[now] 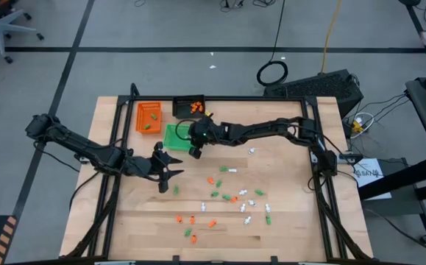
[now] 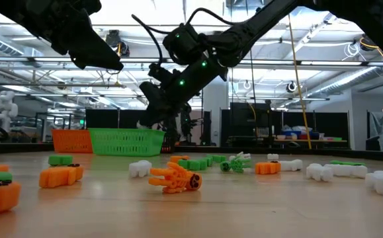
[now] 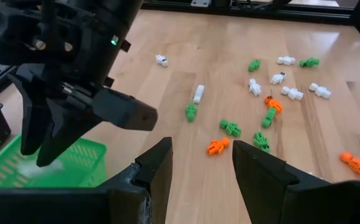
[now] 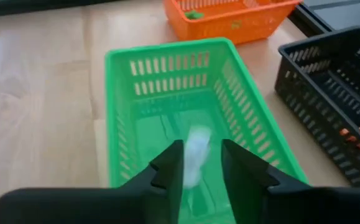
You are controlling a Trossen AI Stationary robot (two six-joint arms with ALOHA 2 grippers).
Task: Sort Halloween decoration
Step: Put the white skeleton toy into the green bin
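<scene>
The right gripper (image 4: pixel 201 163) has its jaws slightly parted around a small white plastic piece (image 4: pixel 197 152), blurred, above the green slotted plastic tray (image 4: pixel 122 106). The left gripper (image 3: pixel 201 163) waits nearby, jaws apart and empty. Other tiny orange, green and white pieces (image 1: pixel 231 197) lie scattered on the wooden table (image 1: pixel 293 235).

We reach our dark right arm in from the table's right edge and far across toward the back left, its two-finger right gripper (image 4: pixel 197 163) pointing downward, fingers slightly parted with a blurred white piece between them. Our dark left arm stretches in from the left, its left gripper (image 3: pixel 201 163) held high over the table, well apart from the right one, fingers parted and holding nothing.
</scene>
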